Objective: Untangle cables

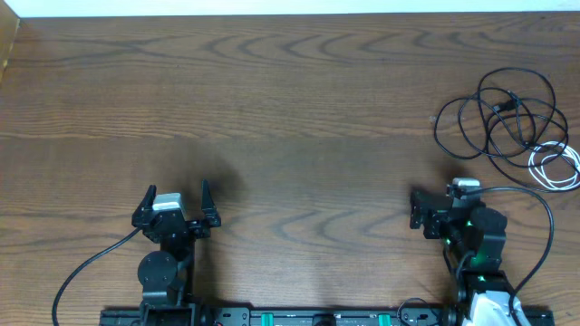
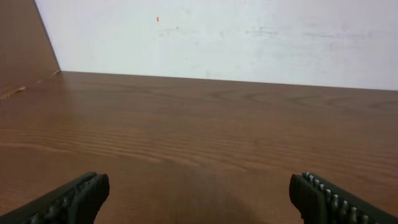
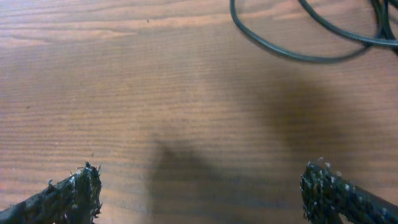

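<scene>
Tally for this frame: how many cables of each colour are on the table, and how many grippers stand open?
Black cable: 1
White cable: 1
Open grippers: 2, the left gripper and the right gripper
Total: 4

Near the desk's [image 1: 290, 109] right edge the white cable [image 1: 551, 169] reaches the right side of the overhead picture, and whether it goes on past it cannot be told. Where it crosses the black cable [image 1: 490, 122], the strands are too fine to tell which lies on top. A dark thickening [image 1: 504, 106] among the loops may be a plug, too small to be sure. The right wrist view catches only arcs of the black cable, cut by its top and right edges. The left gripper [image 2: 199, 186] and right gripper [image 3: 202, 177] show only finger ends, cut off at the bottom of their wrist views.
</scene>
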